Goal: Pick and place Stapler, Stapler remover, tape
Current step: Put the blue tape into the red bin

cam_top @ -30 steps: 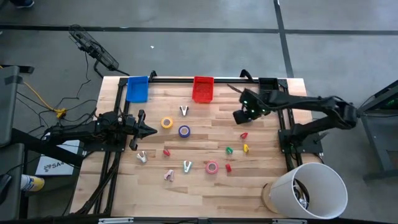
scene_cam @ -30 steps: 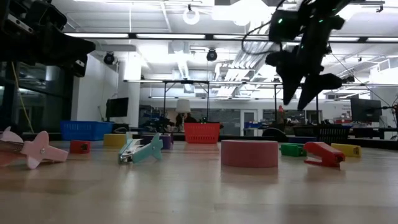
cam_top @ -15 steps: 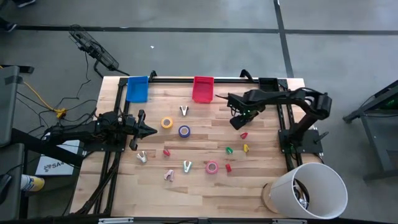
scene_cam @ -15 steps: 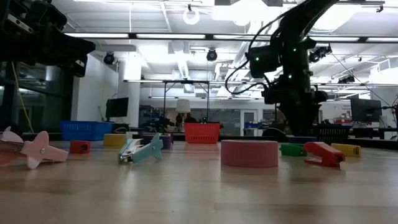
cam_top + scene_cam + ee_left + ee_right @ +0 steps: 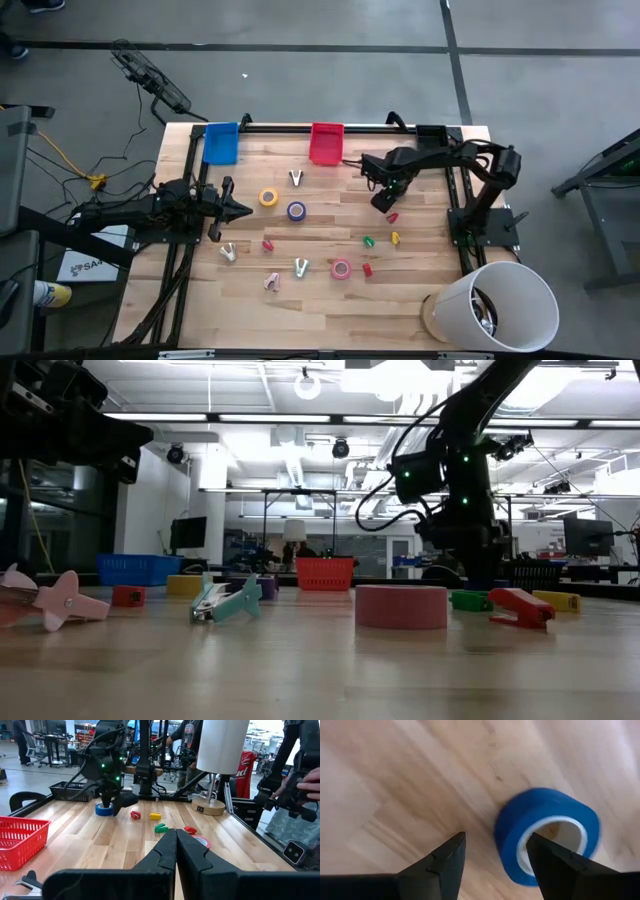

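Lying flat on the wooden surface (image 5: 300, 300), a blue tape roll (image 5: 547, 832) is sitting just ahead of the right gripper (image 5: 495, 857), whose jaws we are seeing spread open and empty. In the high view that gripper (image 5: 381, 203) is hanging near the red bin (image 5: 325, 143). We are noting the left gripper (image 5: 243, 210) at the left side, jaws closed.
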Controlling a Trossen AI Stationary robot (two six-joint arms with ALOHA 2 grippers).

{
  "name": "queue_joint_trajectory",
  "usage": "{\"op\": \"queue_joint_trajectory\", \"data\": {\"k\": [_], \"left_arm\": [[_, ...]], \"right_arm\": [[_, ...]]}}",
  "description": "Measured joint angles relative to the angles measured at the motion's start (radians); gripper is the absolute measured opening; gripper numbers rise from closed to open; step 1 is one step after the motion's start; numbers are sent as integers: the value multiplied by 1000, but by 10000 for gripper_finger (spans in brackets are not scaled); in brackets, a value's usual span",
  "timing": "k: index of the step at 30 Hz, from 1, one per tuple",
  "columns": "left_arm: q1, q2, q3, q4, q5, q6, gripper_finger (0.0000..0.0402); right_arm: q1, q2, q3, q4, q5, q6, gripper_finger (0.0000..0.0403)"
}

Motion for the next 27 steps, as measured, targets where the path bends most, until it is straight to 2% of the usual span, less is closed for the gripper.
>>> {"op": "queue_joint_trajectory", "data": {"k": [3,9,13,20,27], "left_arm": [[0,0,0,0,0,0,1],[0,0,0,0,0,0,1],[0,0,0,0,0,0,1],[0,0,0,0,0,0,1],[0,0,0,0,0,0,1]], "right_arm": [[0,12,1,17,-11,-71,200],[0,15,2,21,-26,-77,188],[0,15,2,18,-33,-77,144],[2,16,1,17,-42,-79,33],[0,9,-1,33,-74,-95,31]]}}
